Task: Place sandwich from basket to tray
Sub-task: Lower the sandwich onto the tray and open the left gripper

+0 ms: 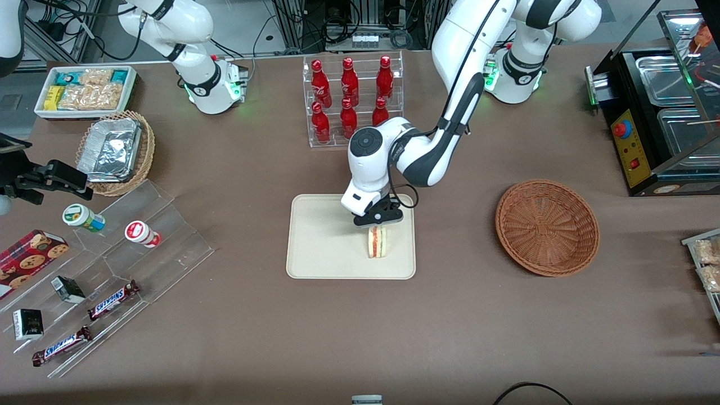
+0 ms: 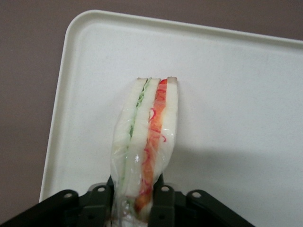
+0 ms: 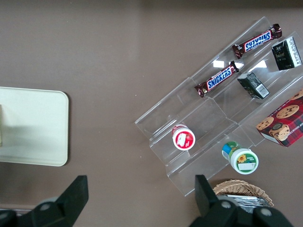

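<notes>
The sandwich, a plastic-wrapped wedge of white bread with green and red-orange layers, stands on edge over the cream tray, close to the tray's rim nearer the front camera. My gripper is directly above it. It is shut on the sandwich, with its black fingers pressing both bread faces. I cannot tell whether the sandwich touches the tray. The reddish-brown basket sits toward the working arm's end of the table, with nothing in it.
A clear rack of red bottles stands farther from the front camera than the tray. Toward the parked arm's end are a stepped acrylic shelf with snacks, a tan basket of foil containers and a white tub. A black machine stands near the basket.
</notes>
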Available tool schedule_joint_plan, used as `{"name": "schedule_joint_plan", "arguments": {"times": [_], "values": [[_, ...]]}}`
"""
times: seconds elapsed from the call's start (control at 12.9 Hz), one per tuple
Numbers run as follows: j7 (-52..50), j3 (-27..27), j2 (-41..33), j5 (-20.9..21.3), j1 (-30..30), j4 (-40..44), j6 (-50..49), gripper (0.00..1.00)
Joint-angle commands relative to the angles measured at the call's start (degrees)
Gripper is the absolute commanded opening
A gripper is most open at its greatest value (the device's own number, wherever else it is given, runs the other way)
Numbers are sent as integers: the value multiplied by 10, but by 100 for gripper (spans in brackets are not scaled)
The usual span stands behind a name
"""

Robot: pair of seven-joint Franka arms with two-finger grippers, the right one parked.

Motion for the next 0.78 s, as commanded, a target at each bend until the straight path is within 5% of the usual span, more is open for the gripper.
{"name": "schedule_joint_plan", "arguments": {"times": [0.0,0.7], "values": [[-14,7,-10,11,-2,21,-20,100],[-4,7,-178,-4,25,44,-259,100]]}}
